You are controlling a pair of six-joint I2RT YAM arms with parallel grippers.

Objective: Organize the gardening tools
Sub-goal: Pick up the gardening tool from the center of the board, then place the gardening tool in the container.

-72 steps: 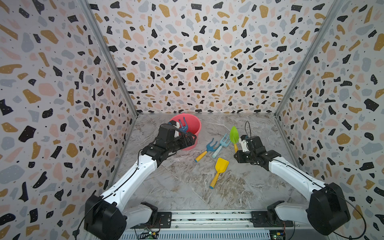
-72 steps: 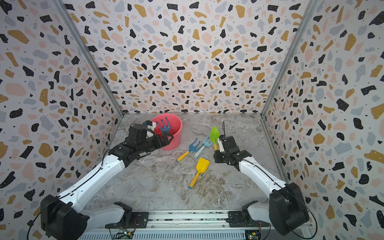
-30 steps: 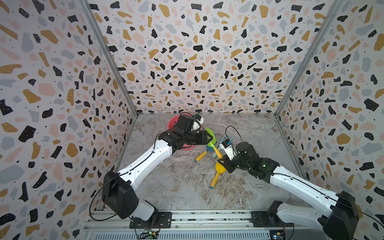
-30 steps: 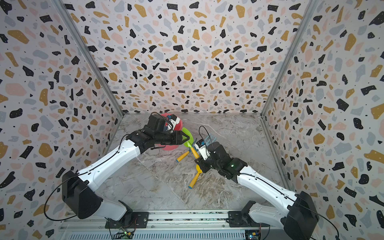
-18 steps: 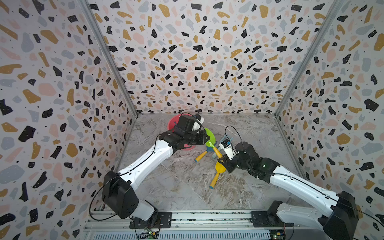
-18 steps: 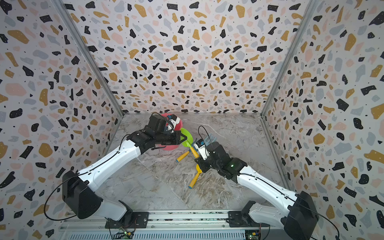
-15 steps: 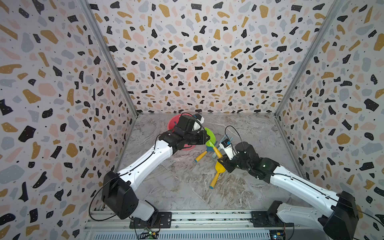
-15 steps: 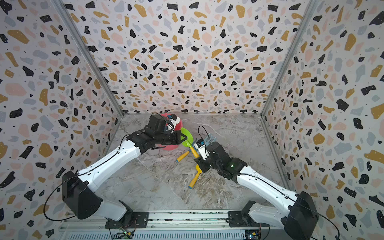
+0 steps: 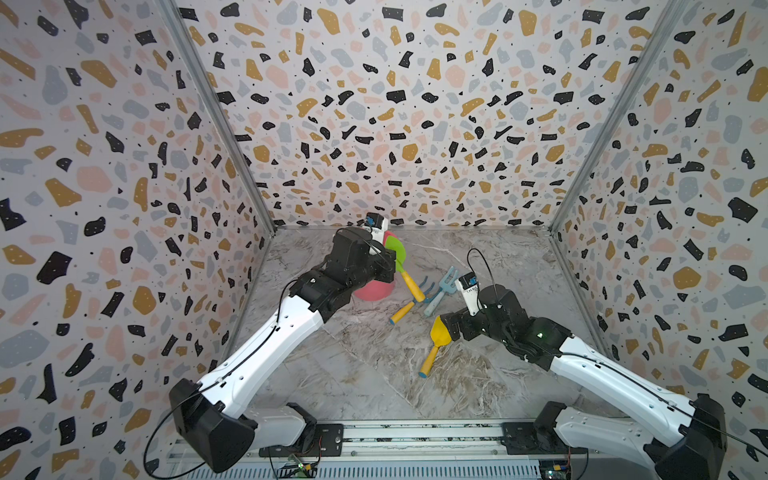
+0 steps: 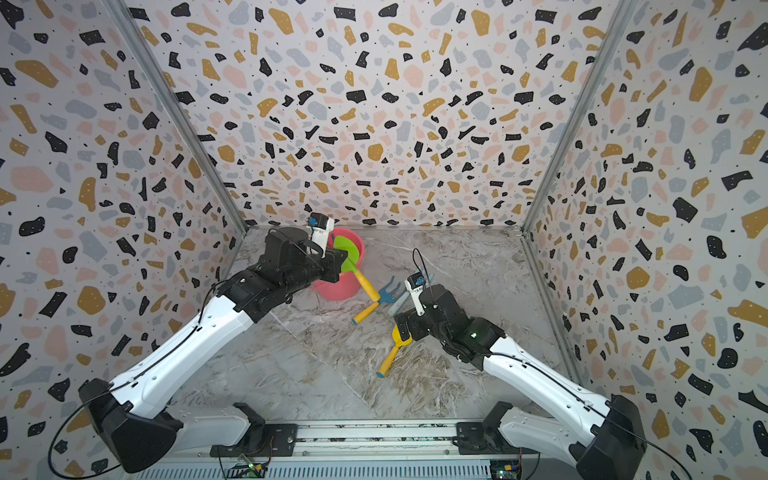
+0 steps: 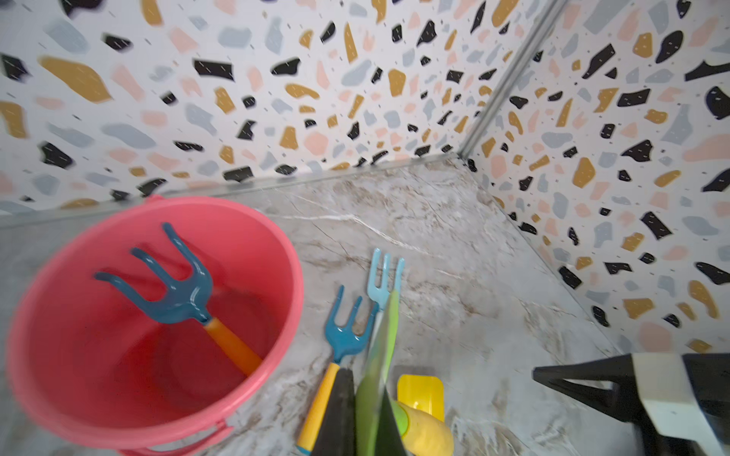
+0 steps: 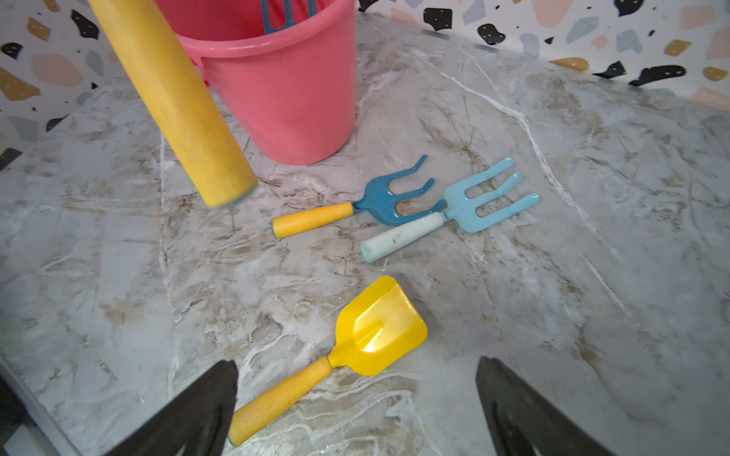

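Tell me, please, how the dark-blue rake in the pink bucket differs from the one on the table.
The bucket rake stands tilted inside the pink bucket, prongs up, handle down; the table rake lies flat on the table. The bucket rake is alone; the table rake lies beside the light-blue rake. Both have dark-blue three-pronged heads and yellow handles.

Bright, even, diffuse light; shadows soft, faint. Top views sharp. Left wrist view: motion blur on bucket point(image 11: 253, 237). Right wrist view: glint on shovel point(image 12: 381, 325); edges bowed.
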